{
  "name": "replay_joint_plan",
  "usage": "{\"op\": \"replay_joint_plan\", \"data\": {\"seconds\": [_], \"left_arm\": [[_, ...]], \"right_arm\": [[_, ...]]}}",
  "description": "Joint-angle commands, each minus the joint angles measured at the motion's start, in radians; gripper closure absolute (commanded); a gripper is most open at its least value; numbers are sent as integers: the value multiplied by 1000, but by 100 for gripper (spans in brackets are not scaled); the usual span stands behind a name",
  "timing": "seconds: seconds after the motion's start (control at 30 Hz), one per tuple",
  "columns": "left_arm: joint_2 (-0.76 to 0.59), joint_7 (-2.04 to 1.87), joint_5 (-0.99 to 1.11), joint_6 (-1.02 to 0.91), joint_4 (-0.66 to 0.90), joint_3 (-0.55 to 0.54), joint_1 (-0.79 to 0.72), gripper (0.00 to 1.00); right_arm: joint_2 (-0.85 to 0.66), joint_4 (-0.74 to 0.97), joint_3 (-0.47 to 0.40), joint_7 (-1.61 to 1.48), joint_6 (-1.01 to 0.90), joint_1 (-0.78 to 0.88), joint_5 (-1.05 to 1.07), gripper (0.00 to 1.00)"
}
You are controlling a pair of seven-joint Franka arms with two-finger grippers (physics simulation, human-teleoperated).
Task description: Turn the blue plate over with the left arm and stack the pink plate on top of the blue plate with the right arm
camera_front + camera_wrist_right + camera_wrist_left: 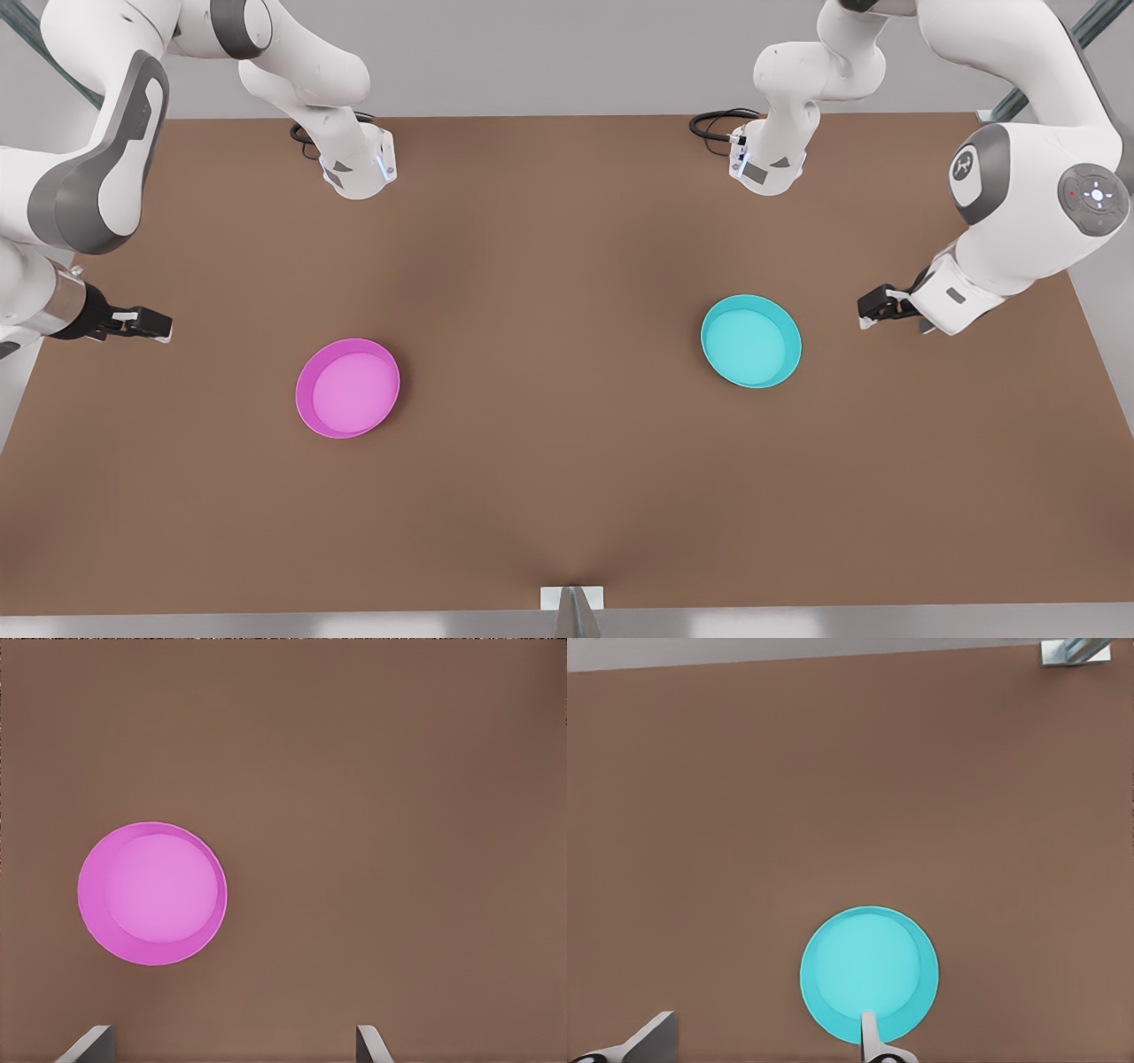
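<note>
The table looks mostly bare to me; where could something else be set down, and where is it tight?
The widest free patch on the table lies between the pink plate and the blue plate, plus the whole strip along the front view's bottom edge. It is tighter beside each plate's outer side, where the open right end effector and open left end effector hover.

Light is soft and even, with no glare. The brown table (pixel 567 496) shows a faint darker band down its middle and a small dark smudge at six o'clock. The pink plate (pixel 347 387) and blue plate (pixel 751 341) cast almost no shadow. Edges look slightly smeared in every view. Straight table edges show no bending.
</note>
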Motion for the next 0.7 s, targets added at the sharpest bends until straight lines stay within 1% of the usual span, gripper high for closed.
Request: {"op": "replay_joint_plan", "data": {"seconds": [0.0,0.13,0.17,0.2,0.23,0.27,0.3,0.33,0.4,0.43,0.53,0.57,0.6,0.67], "left_arm": [[1,-2,0,-1,1,-1,0,0],[30,12,-8,1,5,-9,-2,0],[51,11,-63,4,5,-8,-2,0],[68,11,-71,22,2,-6,-2,0],[76,11,-71,47,-24,-6,-2,0],[68,11,-83,114,-110,-11,-2,0],[93,12,-147,125,-137,-12,-2,0],[119,14,-155,131,-156,-14,-2,0],[94,17,-201,229,-314,-37,-2,0],[99,21,-224,242,-347,-37,-2,0],[146,127,-247,246,-355,-23,3,0],[174,181,-271,266,-355,-14,26,0],[183,224,-293,272,-357,14,29,0],[240,230,-298,318,-367,35,40,0]], "right_arm": [[0,0,0,0,0,0,0,0],[3,-1,0,0,0,-2,0,0],[3,-1,0,0,0,-2,0,0],[3,-1,0,0,0,0,0,0],[4,-1,0,0,0,0,0,0],[4,-1,0,0,0,-2,0,0],[4,-1,0,0,0,-2,0,0],[4,-1,0,0,0,0,0,0],[4,-1,0,0,0,0,0,0],[4,-1,0,0,0,0,0,0],[4,-1,0,0,0,2,0,0],[4,-3,2,0,0,2,0,0],[3,-3,2,0,0,2,0,0],[3,-3,2,0,0,2,-2,0]]}}
